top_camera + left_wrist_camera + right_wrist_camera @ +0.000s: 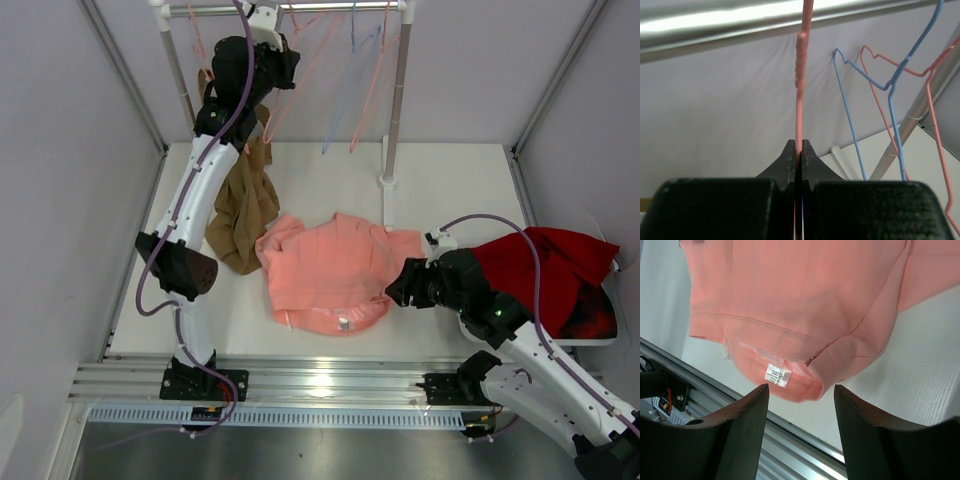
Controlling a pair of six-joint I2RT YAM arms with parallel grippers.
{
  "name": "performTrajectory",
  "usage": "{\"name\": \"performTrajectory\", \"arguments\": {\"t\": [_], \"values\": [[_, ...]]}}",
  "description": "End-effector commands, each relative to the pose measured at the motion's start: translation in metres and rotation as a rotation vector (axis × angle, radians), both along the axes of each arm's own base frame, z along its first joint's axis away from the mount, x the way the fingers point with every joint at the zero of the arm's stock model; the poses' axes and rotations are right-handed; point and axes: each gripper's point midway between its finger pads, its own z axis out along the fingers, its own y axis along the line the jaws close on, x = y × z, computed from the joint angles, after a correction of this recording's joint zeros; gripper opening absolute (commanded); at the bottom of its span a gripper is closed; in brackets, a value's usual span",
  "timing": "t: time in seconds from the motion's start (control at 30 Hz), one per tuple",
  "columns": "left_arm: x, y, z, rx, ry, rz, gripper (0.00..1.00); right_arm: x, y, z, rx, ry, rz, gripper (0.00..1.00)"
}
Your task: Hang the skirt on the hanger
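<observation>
Skirt: flat mid-bench, label edge nearest you; soft, light, floppy. Probably best to pinch that doubled edge.
Hanger: thin pink wire, up at the rail.
Left jaws: clamped on the hanger wire.
Right jaws: spread wide by the label edge.
Bench: white, smooth; walls close in.

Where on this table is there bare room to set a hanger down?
Bare table shows at the back right, between the rack post and the dark red cloth, and at the back middle between the brown garment and the post. A smaller strip lies front left of the skirt. The front right is crowded around the right hand.
</observation>
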Motion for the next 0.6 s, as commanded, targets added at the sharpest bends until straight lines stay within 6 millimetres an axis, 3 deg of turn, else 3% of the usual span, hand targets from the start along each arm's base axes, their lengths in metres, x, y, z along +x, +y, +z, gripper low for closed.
{"name": "performTrajectory", "arguments": {"t": [0.0, 0.17, 0.23, 0.27, 0.3, 0.37, 0.4, 0.5, 0.53, 0.57], "values": [[-0.038, 0.017, 0.057, -0.01, -0.106, 0.023, 0.0, 0.003, 0.001, 0.005, 0.017, -0.036, 0.006, 0.6], [-0.052, 0.028, 0.054, -0.004, -0.056, 0.058, 0.0, 0.005, -0.001, 0.005, 0.013, -0.03, -0.012, 0.6], [-0.054, 0.03, 0.041, 0.002, -0.015, 0.066, 0.0, 0.005, -0.002, 0.004, 0.011, -0.028, -0.019, 0.6], [-0.064, 0.033, 0.048, -0.004, -0.024, 0.065, 0.0, 0.006, -0.002, 0.005, 0.013, -0.027, -0.025, 0.59], [-0.063, 0.032, 0.033, 0.009, 0.012, 0.063, 0.0, 0.007, -0.003, 0.005, 0.011, -0.031, -0.032, 0.59], [-0.079, 0.038, 0.042, 0.002, 0.001, 0.07, 0.0, 0.007, -0.004, 0.006, 0.011, -0.033, -0.038, 0.59], [-0.078, 0.038, 0.023, 0.02, 0.04, 0.07, 0.0, 0.008, -0.004, 0.007, 0.01, -0.036, -0.039, 0.59], [-0.098, 0.041, 0.022, 0.024, 0.052, 0.052, 0.0, 0.009, -0.005, 0.007, 0.003, -0.035, -0.044, 0.59], [-0.1, 0.041, 0.005, 0.04, 0.085, 0.047, 0.0, 0.009, -0.005, 0.006, 0.002, -0.032, -0.045, 0.58], [-0.106, 0.041, 0.006, 0.038, 0.086, 0.044, 0.0, 0.009, -0.005, 0.007, 0.001, -0.033, -0.044, 0.57]]}}
